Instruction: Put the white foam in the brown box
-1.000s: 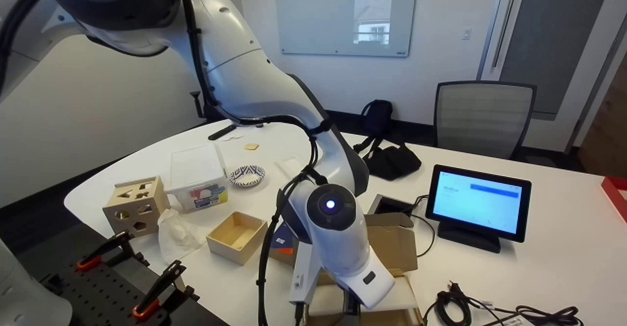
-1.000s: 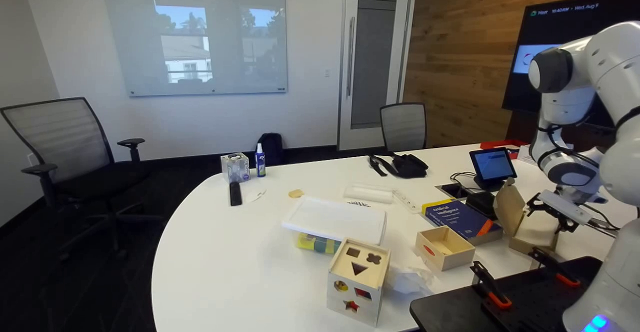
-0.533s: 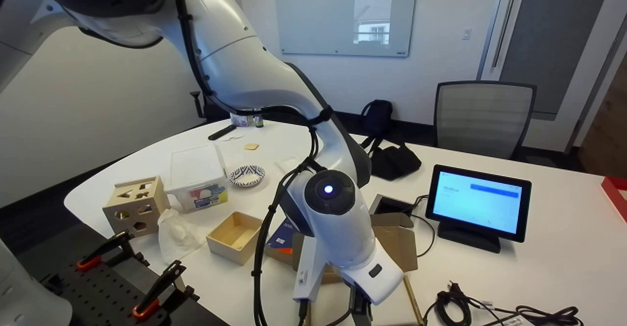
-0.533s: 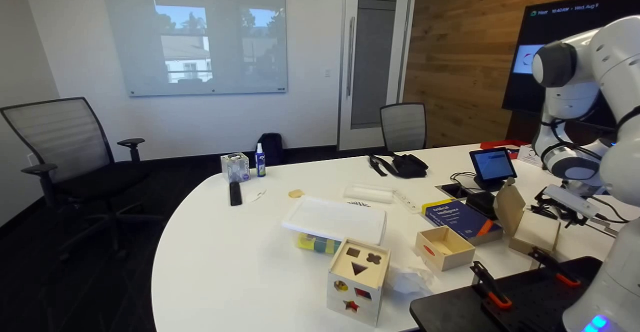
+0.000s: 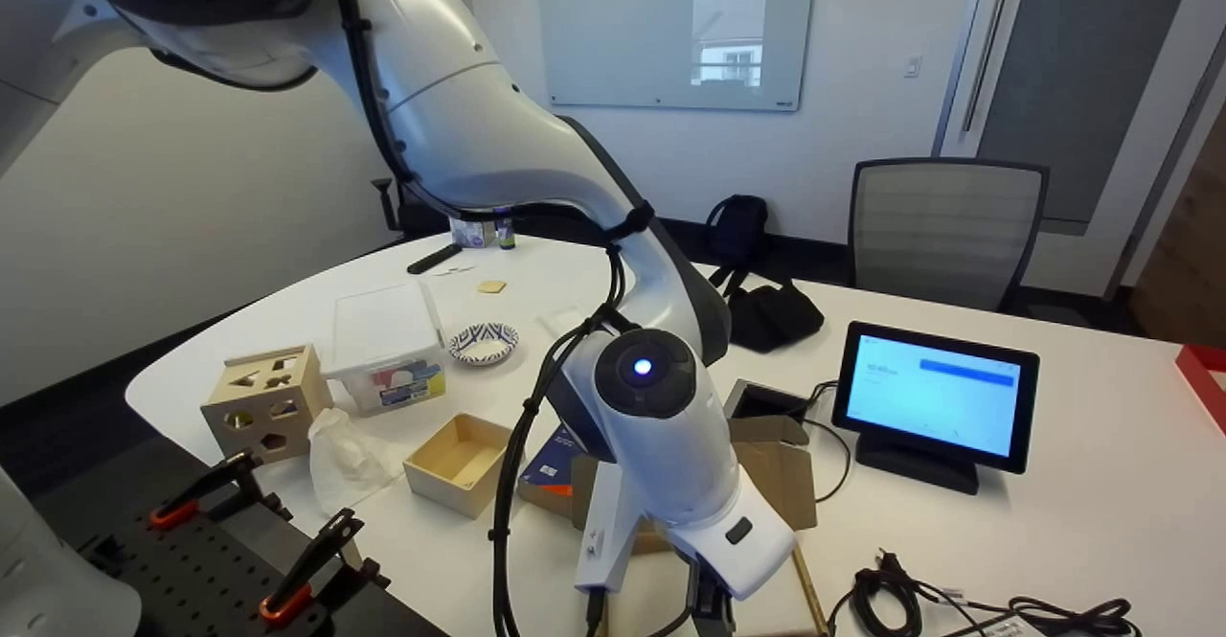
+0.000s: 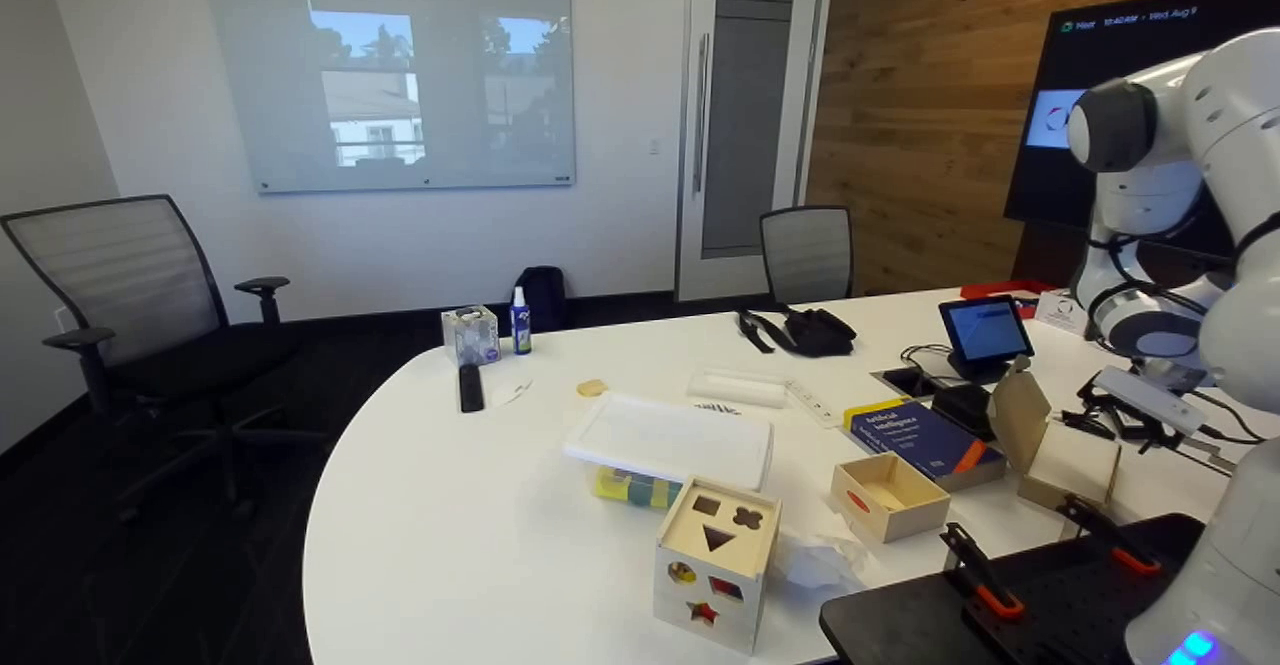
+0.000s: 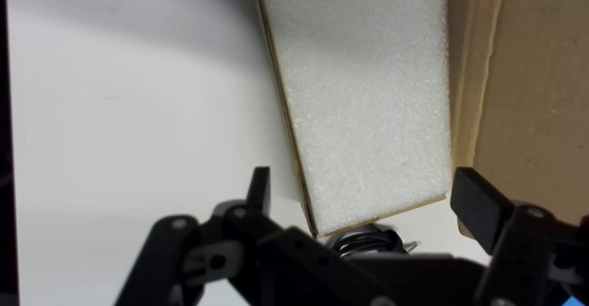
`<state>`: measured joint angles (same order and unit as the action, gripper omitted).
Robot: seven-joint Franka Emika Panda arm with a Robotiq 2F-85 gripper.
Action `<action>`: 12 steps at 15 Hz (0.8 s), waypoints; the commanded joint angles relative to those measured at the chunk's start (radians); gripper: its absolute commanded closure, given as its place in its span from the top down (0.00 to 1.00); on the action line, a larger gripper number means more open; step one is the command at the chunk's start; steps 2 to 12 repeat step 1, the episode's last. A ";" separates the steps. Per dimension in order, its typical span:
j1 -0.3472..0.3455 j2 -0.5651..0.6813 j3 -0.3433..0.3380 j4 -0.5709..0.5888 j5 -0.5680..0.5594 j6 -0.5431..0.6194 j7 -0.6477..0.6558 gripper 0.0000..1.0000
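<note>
Spread at lower centre, wrist view, the gripper could, if swept sideways, snag the box and unseat its foam.

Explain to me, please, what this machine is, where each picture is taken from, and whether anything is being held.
This is a robot arm ending in a two-fingered gripper. Two pictures look in from outside, across the table; the third comes from a camera on the arm's end, facing down past the gripper. On the table are an open brown box, a book, a wooden tray, a shape cube and a tablet, among other things. The gripper is open and holds nothing; the foam sits in the box.
</note>
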<state>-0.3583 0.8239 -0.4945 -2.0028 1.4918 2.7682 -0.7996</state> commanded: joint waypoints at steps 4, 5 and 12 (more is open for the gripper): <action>0.020 -0.048 -0.033 -0.047 -0.037 0.012 -0.006 1.00; 0.020 -0.048 -0.033 -0.047 -0.037 0.012 -0.006 1.00; 0.020 -0.048 -0.033 -0.047 -0.037 0.012 -0.006 1.00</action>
